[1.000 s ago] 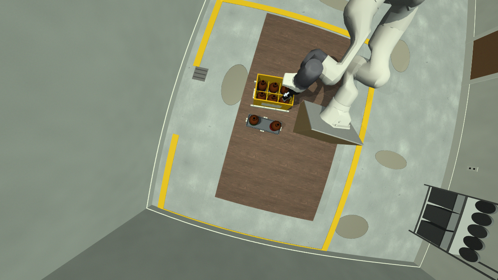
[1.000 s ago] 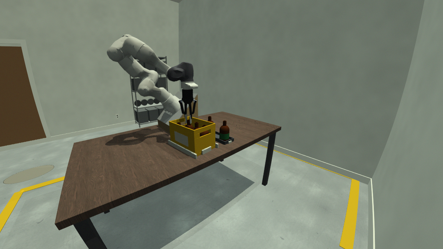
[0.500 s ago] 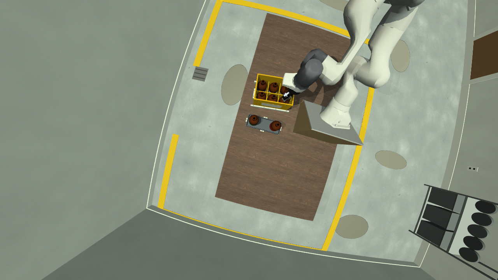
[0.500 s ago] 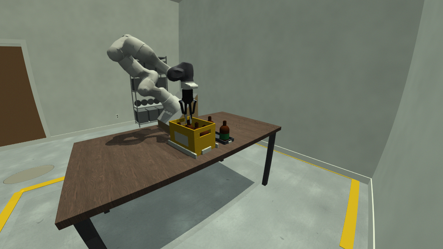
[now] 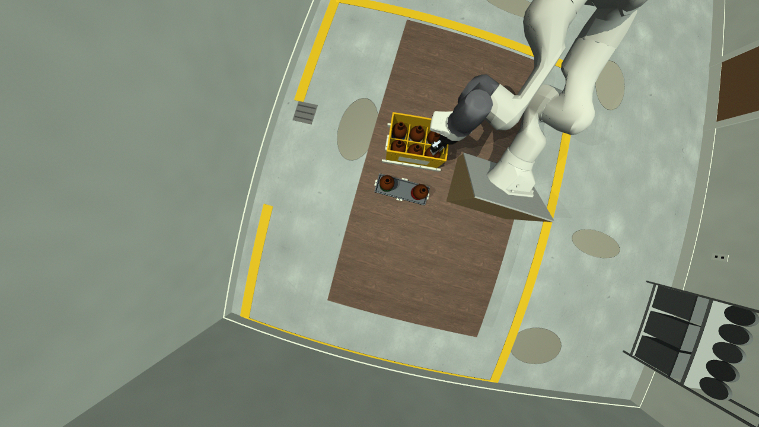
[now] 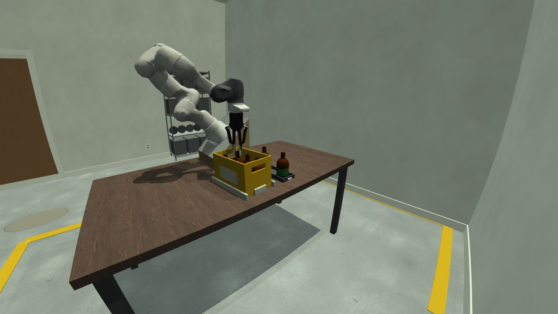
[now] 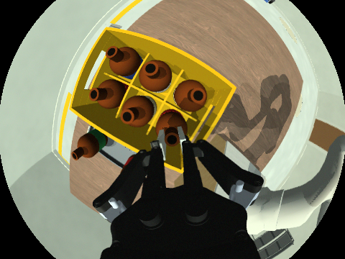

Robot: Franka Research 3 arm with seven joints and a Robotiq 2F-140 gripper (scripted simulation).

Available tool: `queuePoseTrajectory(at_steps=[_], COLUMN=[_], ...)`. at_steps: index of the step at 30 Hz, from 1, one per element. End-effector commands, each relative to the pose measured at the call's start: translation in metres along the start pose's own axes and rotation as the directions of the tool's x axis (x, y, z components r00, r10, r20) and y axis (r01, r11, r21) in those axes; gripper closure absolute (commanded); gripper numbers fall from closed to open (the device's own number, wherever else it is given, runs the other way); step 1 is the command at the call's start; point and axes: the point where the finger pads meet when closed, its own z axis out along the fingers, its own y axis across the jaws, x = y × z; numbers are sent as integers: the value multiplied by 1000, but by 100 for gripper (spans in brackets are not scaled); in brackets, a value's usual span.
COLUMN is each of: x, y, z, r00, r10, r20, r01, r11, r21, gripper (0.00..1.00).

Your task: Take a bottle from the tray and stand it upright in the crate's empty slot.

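The gripper [image 5: 436,145] [image 6: 237,151] [image 7: 171,134] is pinching 1 brown bottle [image 5: 430,154] [image 6: 237,155] [image 7: 172,120] by its neck, probably keeping it upright while seating it in the yellow crate [image 5: 438,162] [image 6: 257,182] [image 7: 201,63].

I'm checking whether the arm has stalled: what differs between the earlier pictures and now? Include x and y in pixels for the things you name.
Nothing visibly changed. The black two-finger gripper [image 6: 237,151] [image 7: 171,134] is at the same brown bottle's neck [image 7: 172,138]; the yellow plastic crate [image 5: 417,161] [image 6: 257,180] and dark shallow tray [image 5: 401,190] [image 6: 289,177] stayed put.
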Motion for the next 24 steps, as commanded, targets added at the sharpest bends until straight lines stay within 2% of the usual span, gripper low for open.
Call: queuePoseTrajectory(at_steps=[1,3,4,24], x=[0,0,0,0], y=[-1,-1,-1,-1], z=[0,0,0,0], r00=[1000,1000,1000,1000], r10=[5,5,5,5], r20=[1,1,1,1], r01=[-5,-5,-5,-5], r11=[1000,1000,1000,1000], r21=[3,3,3,3], gripper=[100,100,62,62])
